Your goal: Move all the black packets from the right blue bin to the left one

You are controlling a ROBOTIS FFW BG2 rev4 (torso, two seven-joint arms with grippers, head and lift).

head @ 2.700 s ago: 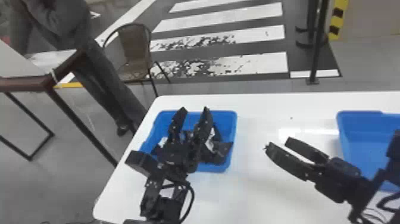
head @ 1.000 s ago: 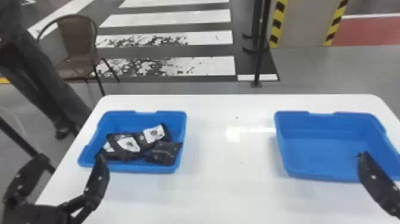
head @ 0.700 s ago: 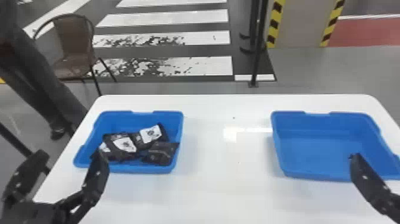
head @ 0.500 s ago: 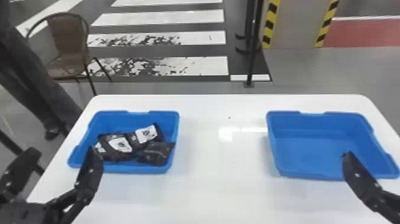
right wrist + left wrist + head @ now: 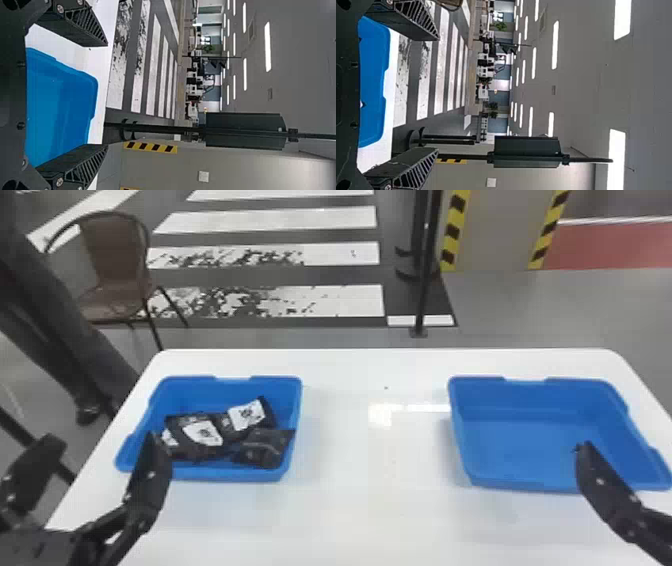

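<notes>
- A white table [image 5: 370, 510] is seen with its far corners rounded.
- Beyond the far left corner of the table, a brown chair [image 5: 117, 255] is placed on the floor.
- The right blue bin [image 5: 520, 450] is set near the table's right edge, toward the far right corner.
- The left blue bin [image 5: 225, 475] is set by the left edge, toward the far left corner.
- The left gripper [image 5: 104, 440] is held across the table's left edge, released, its fingers spread.
- The right gripper [image 5: 602, 485] is held at the right bin's near side, also released, fingers wide apart.
- The black packets [image 5: 200, 437], white-labelled in part, are heaped in the left bin.
</notes>
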